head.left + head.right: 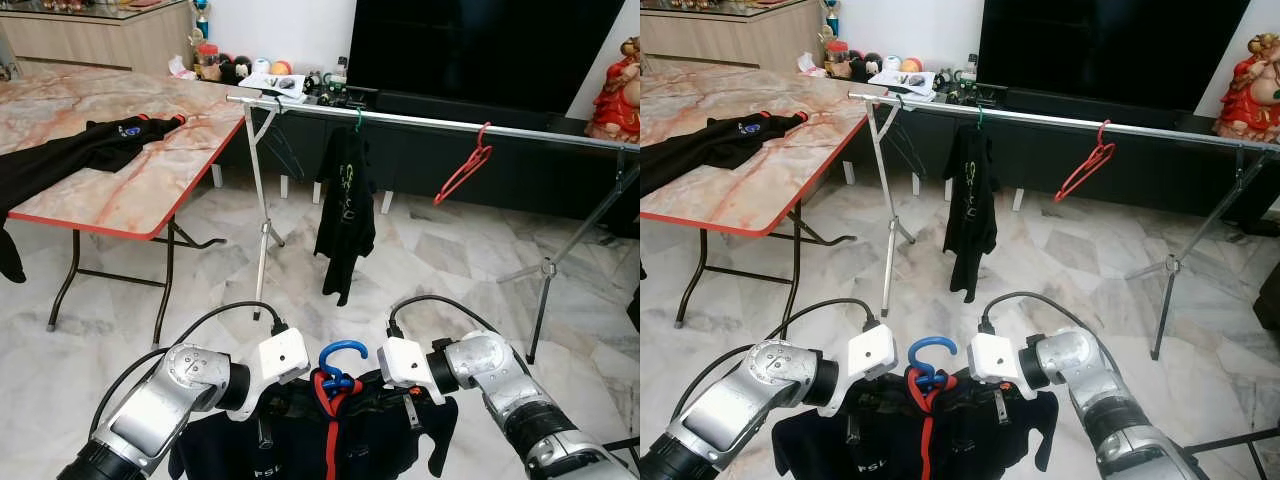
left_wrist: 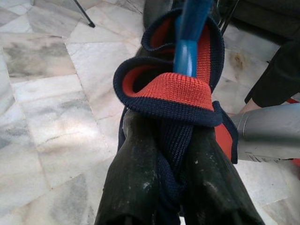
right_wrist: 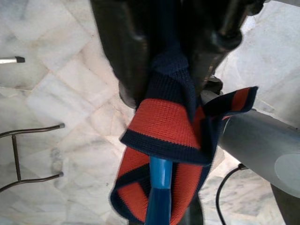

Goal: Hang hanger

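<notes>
Hanger (image 1: 342, 362) between left claw (image 2: 168, 187), right claw (image 3: 164, 61)

Head stereo pair looking down-forward, wrist cameras close, all sharing the collar (image 2: 178, 89)
</notes>
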{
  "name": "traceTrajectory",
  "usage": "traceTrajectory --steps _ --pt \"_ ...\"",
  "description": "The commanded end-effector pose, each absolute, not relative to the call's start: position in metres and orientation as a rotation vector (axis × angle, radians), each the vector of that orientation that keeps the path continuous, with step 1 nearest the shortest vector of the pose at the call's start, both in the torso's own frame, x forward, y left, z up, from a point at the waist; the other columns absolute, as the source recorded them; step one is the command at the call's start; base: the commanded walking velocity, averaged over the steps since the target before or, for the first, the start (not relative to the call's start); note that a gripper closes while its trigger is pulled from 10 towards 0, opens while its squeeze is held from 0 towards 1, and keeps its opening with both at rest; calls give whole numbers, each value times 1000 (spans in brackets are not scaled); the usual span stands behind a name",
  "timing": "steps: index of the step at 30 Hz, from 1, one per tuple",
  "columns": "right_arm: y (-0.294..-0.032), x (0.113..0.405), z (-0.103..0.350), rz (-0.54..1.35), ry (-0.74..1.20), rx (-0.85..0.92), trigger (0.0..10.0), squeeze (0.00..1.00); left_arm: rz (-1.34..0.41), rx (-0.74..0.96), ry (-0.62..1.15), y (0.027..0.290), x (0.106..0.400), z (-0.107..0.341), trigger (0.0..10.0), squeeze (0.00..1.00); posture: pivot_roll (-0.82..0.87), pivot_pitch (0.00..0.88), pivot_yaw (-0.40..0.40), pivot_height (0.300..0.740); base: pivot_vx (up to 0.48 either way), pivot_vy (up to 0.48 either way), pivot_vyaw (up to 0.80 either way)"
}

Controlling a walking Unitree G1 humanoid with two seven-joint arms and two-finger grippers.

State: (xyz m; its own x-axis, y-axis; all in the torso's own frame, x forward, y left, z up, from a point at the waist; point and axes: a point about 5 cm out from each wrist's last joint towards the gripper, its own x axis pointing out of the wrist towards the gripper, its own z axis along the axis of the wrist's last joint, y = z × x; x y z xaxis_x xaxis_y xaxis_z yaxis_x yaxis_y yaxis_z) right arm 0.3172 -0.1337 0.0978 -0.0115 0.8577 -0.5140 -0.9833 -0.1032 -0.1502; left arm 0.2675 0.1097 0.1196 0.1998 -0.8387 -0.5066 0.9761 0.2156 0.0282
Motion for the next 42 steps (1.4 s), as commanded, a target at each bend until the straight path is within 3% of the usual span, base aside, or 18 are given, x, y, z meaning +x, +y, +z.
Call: traceTrajectory --steps 1,18,27,28,29,30,31,33,34,38,42 --pt "-133 329 119 1532 195 -574 10000 1000 -1369 376 426 102 262 121 0 0 184 24 -80 740 0 0 0" --pt "-149 326 121 1623 305 -650 10000 1000 -1246 367 424 118 269 115 0 0 177 20 -85 740 0 0 0" --pt "-163 340 139 1426 216 -647 10000 1000 -1104 347 404 131 274 109 0 0 175 17 -83 740 0 0 0" --pt "-167 347 143 1308 179 -641 10000 0 -1043 356 384 134 277 107 157 0 171 16 -85 740 0 0 0" --pt "-169 349 144 1262 168 -636 10000 0 -1016 357 377 136 279 106 157 0 170 16 -87 740 0 0 0" --pt "-171 352 145 1211 158 -631 10000 0 -990 363 364 137 280 105 2118 0 169 16 -89 740 0 0 0" --pt "-175 354 143 1142 162 -613 10000 0 -946 384 354 139 283 104 10000 0 167 14 -94 740 0 0 0" --pt "-183 356 136 1013 176 -582 10000 0 -878 403 344 143 286 101 10000 0 171 10 -98 740 0 0 0" --pt "-192 355 120 856 213 -535 10000 0 -811 391 315 145 287 100 10000 0 170 6 -89 740 0 0 0" --pt "-196 347 95 711 252 -430 10000 0 -738 382 267 148 287 100 10000 0 171 0 -75 740 0 0 0" --pt "-205 326 46 353 385 -160 10000 0 -621 307 229 152 285 96 10000 0 163 0 -59 740 0 0 0"
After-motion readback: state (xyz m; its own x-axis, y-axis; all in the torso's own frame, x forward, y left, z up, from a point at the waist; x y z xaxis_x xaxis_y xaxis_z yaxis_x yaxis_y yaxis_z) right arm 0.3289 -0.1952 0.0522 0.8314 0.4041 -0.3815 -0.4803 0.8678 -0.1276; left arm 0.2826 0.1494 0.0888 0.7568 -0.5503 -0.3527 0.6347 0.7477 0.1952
